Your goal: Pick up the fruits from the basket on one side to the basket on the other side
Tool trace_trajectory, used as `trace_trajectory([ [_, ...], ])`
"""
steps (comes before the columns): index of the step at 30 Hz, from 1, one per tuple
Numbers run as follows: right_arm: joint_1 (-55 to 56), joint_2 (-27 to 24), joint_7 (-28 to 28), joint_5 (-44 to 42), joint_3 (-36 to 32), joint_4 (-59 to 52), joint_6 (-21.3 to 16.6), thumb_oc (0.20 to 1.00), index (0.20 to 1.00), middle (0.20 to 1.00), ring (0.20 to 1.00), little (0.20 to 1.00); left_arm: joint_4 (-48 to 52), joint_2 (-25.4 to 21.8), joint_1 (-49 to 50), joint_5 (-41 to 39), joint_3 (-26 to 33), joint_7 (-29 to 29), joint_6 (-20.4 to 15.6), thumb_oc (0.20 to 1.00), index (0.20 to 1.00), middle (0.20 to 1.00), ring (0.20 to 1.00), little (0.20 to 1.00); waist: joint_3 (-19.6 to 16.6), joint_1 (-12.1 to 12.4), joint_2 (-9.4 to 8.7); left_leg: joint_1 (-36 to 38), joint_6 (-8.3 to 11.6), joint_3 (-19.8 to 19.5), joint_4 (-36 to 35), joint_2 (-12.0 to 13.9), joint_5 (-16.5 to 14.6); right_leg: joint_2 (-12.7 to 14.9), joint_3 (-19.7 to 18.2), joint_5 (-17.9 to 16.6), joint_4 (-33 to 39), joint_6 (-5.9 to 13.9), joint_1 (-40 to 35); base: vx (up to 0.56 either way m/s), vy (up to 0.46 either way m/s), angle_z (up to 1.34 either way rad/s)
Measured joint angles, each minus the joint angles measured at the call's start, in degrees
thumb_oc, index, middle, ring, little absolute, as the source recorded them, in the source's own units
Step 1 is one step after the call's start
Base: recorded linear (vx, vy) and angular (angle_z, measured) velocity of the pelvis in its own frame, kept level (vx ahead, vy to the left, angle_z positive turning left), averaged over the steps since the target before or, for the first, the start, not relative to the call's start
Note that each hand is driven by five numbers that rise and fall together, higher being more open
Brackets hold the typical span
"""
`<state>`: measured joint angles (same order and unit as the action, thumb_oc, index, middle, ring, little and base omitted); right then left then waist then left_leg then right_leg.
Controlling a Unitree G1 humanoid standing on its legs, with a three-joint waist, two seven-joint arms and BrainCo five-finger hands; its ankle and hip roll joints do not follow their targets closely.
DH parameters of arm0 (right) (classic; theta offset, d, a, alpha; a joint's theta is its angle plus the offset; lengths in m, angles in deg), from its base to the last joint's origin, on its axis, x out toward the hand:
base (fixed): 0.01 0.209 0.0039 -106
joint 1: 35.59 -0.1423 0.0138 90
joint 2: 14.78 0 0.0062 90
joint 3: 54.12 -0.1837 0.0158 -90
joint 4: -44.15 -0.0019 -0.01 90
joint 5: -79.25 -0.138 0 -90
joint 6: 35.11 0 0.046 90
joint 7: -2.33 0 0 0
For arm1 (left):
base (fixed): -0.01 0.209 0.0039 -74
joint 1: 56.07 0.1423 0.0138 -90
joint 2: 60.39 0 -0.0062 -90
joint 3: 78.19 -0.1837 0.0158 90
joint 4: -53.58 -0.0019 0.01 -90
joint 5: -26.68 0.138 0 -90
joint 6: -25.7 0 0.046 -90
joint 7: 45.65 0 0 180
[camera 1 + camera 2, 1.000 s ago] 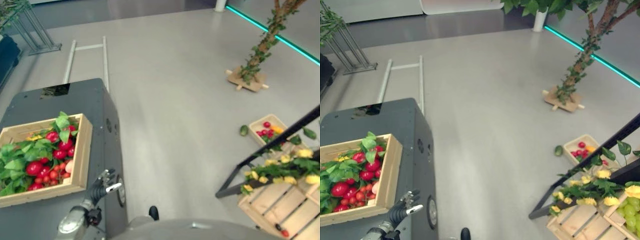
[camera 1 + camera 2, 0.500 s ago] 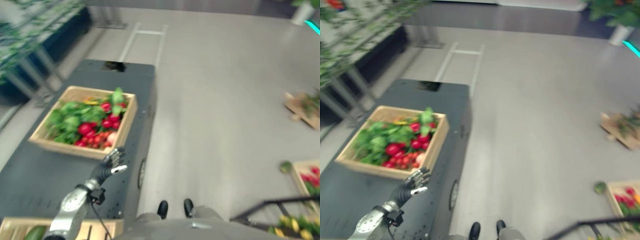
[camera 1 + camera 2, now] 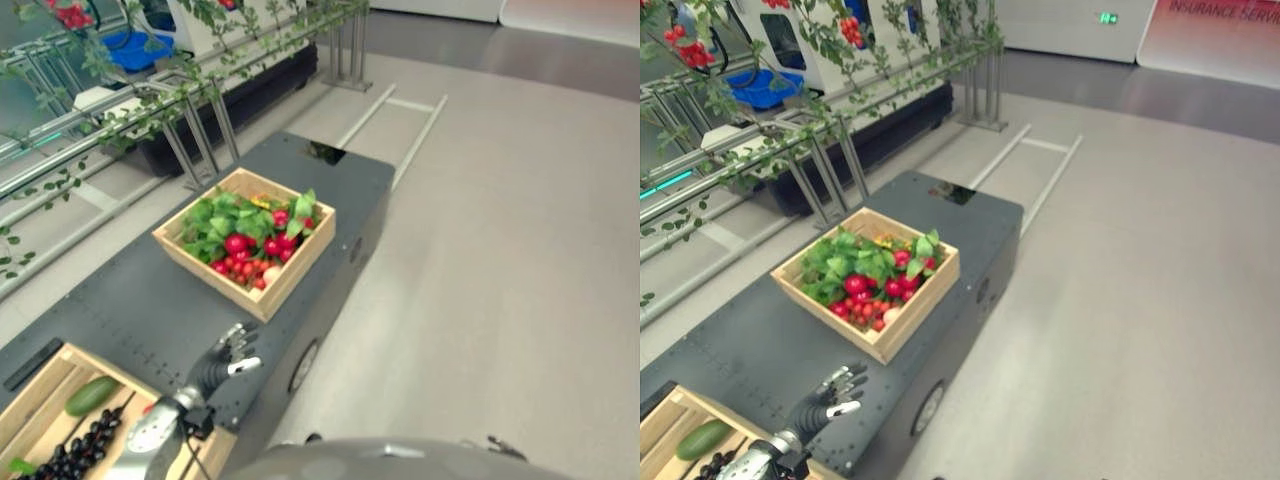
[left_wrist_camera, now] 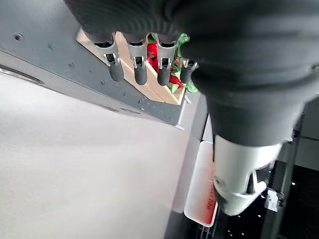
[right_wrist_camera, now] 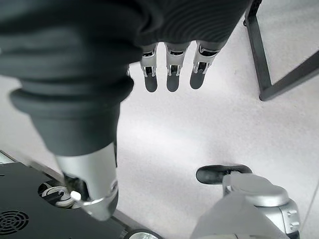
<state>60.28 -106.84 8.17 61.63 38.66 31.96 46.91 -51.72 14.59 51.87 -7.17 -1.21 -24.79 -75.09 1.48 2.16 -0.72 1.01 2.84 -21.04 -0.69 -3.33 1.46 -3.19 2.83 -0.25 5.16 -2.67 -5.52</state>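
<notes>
A wooden crate (image 3: 296,271) of red fruits (image 3: 236,243) and green leaves sits mid-way along a dark grey table (image 3: 130,310). A second wooden crate (image 3: 30,415) at the table's near left end holds a green cucumber (image 3: 92,395) and dark grapes (image 3: 85,445). My left hand (image 3: 218,368) hovers open over the table's right edge between the two crates, holding nothing. In the left wrist view its straight fingers (image 4: 134,64) point toward the fruit crate (image 4: 149,89). My right hand (image 5: 172,74) hangs open above the floor, holding nothing.
A metal rack wound with leafy vines (image 3: 200,110) runs along the table's far side, with a blue bin (image 3: 130,50) behind it. A white rail frame (image 3: 400,130) lies on the floor beyond the table. A black frame leg (image 5: 264,59) stands near my right hand.
The camera has swung left, so more of the table and part of the second crate now show. My left hand stays open over the table's edge.
</notes>
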Motion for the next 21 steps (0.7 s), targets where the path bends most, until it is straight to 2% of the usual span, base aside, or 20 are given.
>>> trace_trajectory([
  [2,0.44,-0.12,-0.03,-0.02,0.12,-0.41,0.18,1.0,1.0,1.0,1.0,1.0,0.57,0.04,-1.67,-1.3,-1.45,0.04,0.3,1.0,1.0,1.0,1.0,1.0,0.63,0.04,0.23,-2.62,0.87,-0.86,1.35,-0.85,0.34,-0.72,2.39,0.14,-0.11,-0.53,-0.12,-0.16,-0.008,1.03],
  [3,0.96,-0.63,-0.11,-0.02,-0.06,-0.29,0.35,1.0,1.0,1.0,1.0,1.0,0.77,0.12,-4.07,-1.5,-2.8,0.29,0.38,1.0,1.0,1.0,1.0,1.0,1.55,-0.13,0.65,-4.79,1.3,1.48,1.66,-0.66,1.69,-0.38,4.91,0.3,-0.53,-1.37,0.24,-0.17,-0.003,1.28],
  [4,1.17,-1.06,-0.19,-0.02,-0.08,-0.25,0.4,1.0,1.0,1.0,1.0,1.0,0.99,-0.08,-5.46,-1.86,-3.3,0.38,0.41,1.0,1.0,1.0,1.0,1.0,2.24,-0.73,0.18,-5.89,1.26,4.34,2.1,0.14,1.7,-0.1,6.5,0.3,-0.84,-2.49,0.65,-0.15,-0.024,1.5],
  [5,0.87,-1.65,-0.36,-0.01,-0.1,-0.85,0.43,1.0,1.0,1.0,1.0,1.0,1.4,-1.05,-6.17,-1.93,-3.92,0.42,0.43,1.0,1.0,1.0,1.0,1.0,3.69,-1.19,0.02,-8.59,1.27,15.54,3.77,3.24,-1.21,1.09,11.54,0.4,-1.63,-3.17,1.83,-0.13,-0.029,1.22],
  [6,0.2,-1.73,-0.44,-0.02,-0.14,-1.21,0.41,1.0,1.0,1.0,1.0,1.0,1.35,-1.46,-6.57,-1.94,-3.99,0.49,0.48,1.0,1.0,1.0,1.0,1.0,4.54,-1.67,-0.37,-10.4,1.28,20.94,6.29,4.49,-1.23,1.87,12.65,1.25,-1.52,-3.05,1.76,-0.08,-0.016,1.06],
  [7,-0.23,-1.92,-0.45,-0.02,-0.17,-1.23,0.43,1.0,1.0,1.0,1.0,1.0,1.34,-1.47,-6.72,-1.94,-3.98,0.5,0.5,1.0,1.0,1.0,1.0,1.0,5.22,-1.67,-0.59,-11.06,1.29,22.37,7.4,5.31,-1.24,2.31,13.04,1.45,-1.96,-3.14,2.35,-0.07,-0.005,0.84],
  [8,-0.96,-2.19,-0.48,-0.01,-0.19,-1.33,0.42,1.0,1.0,1.0,1.0,1.0,1.35,-1.61,-6.61,-1.93,-4.17,0.66,0.69,1.0,1.0,1.0,1.0,1.0,5.87,-1.59,-0.79,-11.9,1.36,27.64,11.16,8.01,-1.28,3.71,15.59,0.94,-2.35,-3.2,2.57,-0.07,0.002,0.65],
  [11,-0.97,-1.8,-0.58,-0.02,-0.17,-1.78,0.43,1.0,1.0,1.0,1.0,1.0,1.81,-1.36,-6.66,-1.92,-4.26,1.25,1.1,1.0,1.0,1.0,1.0,1.0,6.56,-2.05,-1.11,-10.63,2.58,28.51,16.08,9.71,-2.21,5.82,22.17,0.73,-1.36,-1.58,1.24,-0.07,0.019,0.91],
  [12,-0.45,-1.47,-0.51,-0.01,-0.33,-1.64,0.47,1.0,1.0,1.0,1.0,1.0,2.58,-1.17,-6.84,-1.94,-4.24,1.73,1.29,1.0,1.0,1.0,1.0,1.0,6.41,-3.18,-1.29,-9.28,2.69,28.73,16.25,9.01,-2.4,6.49,22.8,1.17,-1.11,-0.7,0.99,-0.04,0.037,0.9],
  [13,-0.29,-1.42,-0.52,-0.01,-0.29,-1.67,0.5,1.0,1.0,1.0,1.0,1.0,3.16,-1.15,-6.84,-1.93,-4.25,2.0,1.35,1.0,1.0,1.0,1.0,1.0,6.61,-2.79,-1.16,-7.9,2.7,29.49,16.19,9.64,-2.45,6.99,24.22,0.72,-1.28,-0.33,0.99,-0.04,0.078,0.86],
  [14,0.05,-1.24,-0.53,-0.02,-0.28,-1.52,0.54,1.0,1.0,1.0,1.0,1.0,3.11,-1.02,-6.87,-1.93,-4.23,2.15,1.45,1.0,1.0,1.0,1.0,1.0,6.48,-3.35,-1.18,-6.81,2.61,31.68,15.84,10.06,-2.43,7.23,25.46,0.63,-1.08,0.08,0.68,0.0,0.127,0.82],
  [16,0.52,-1.15,-0.58,-0.04,-0.96,-1.52,0.67,1.0,1.0,1.0,1.0,1.0,3.01,-0.21,-6.86,-1.9,-4.35,2.23,1.61,1.0,1.0,1.0,1.0,1.0,5.9,-4.36,0.27,-3.49,1.93,35.86,10.26,10.96,-2.87,7.45,28.44,1.01,-2.77,2.09,0.89,0.0,0.178,1.03],
  [17,1.05,-1.13,-0.59,-0.06,-2.53,-1.72,0.73,1.0,1.0,1.0,1.0,1.0,3.08,0.44,-7.01,-1.92,-4.37,2.4,1.6,1.0,1.0,1.0,1.0,1.0,5.08,-4.81,1.84,-2.21,1.95,36.94,4.63,11.01,-3.45,7.29,28.71,2.11,-4.46,3.55,1.5,0.01,0.197,1.16],
  [18,1.57,0.12,-0.73,-0.13,-2.83,-1.95,0.94,1.0,1.0,1.0,1.0,1.0,2.65,0.04,-7.62,-1.88,-4.67,2.45,1.69,1.0,1.0,1.0,1.0,1.0,4.58,-4.59,0.83,-1.85,0.7,36.24,1.96,9.2,-1.05,8.37,26.75,2.75,-6.32,4.2,1.95,0.03,0.241,1.12],
  [20,1.84,0.96,-0.65,-0.18,-3.25,-2.18,1.41,1.0,1.0,1.0,1.0,1.0,3.07,-0.36,-8.46,-1.87,-4.13,2.28,1.58,1.0,1.0,1.0,1.0,1.0,3.72,-4.22,-0.71,-1.63,-0.46,33.58,-0.64,6.54,0.27,10.46,24.45,3.61,-7.25,6.06,2.63,0.04,0.177,0.91],
  [21,1.31,1.08,-0.68,-0.44,-3.4,-2.48,1.41,1.0,1.0,1.0,1.0,1.0,3.05,-0.76,-7.86,-1.86,-3.71,2.31,1.6,1.0,1.0,1.0,1.0,1.0,3.31,-3.71,-1.21,-1.53,-0.91,33.48,-1.22,5.81,0.36,11.03,23.71,3.55,-7.17,6.57,2.64,0.04,0.308,0.53],
])
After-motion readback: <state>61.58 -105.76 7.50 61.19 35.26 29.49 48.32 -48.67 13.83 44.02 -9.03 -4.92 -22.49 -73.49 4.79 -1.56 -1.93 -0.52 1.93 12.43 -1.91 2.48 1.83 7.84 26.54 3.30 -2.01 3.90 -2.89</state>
